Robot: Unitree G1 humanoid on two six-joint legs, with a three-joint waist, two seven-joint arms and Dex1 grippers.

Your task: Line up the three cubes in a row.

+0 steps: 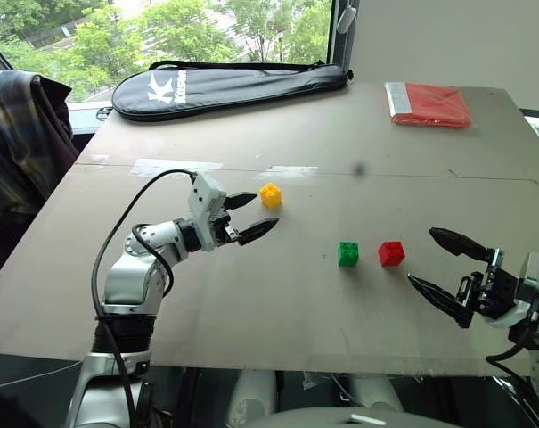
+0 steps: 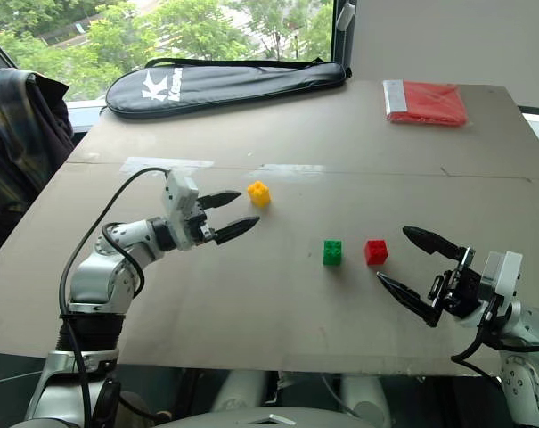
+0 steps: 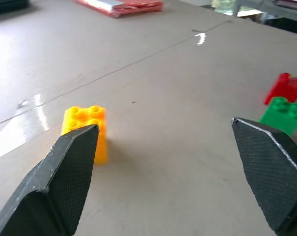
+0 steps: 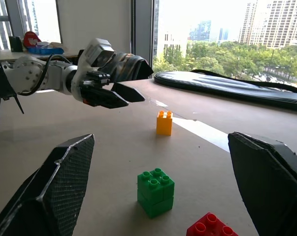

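Three small studded cubes sit on the brown table (image 1: pixel 278 303). The yellow cube (image 1: pixel 270 194) lies left of centre, farther back than the other two. A green cube (image 1: pixel 347 253) and a red cube (image 1: pixel 391 253) sit side by side near the middle, a small gap between them. My left gripper (image 1: pixel 255 216) hovers open just left of the yellow cube, fingers pointing toward it, nothing between them. My right gripper (image 1: pixel 436 260) is open to the right of the red cube, empty. The right wrist view shows the yellow cube (image 4: pixel 164 122), green cube (image 4: pixel 155 191) and red cube (image 4: pixel 211 231).
A black racket bag (image 1: pixel 224 87) lies along the table's far edge by the window. A flat red packet (image 1: pixel 428 103) rests at the back right. Clear tape strips (image 1: pixel 175 166) cross the table behind the left gripper. A plaid garment (image 1: pixel 20 134) hangs at the left.
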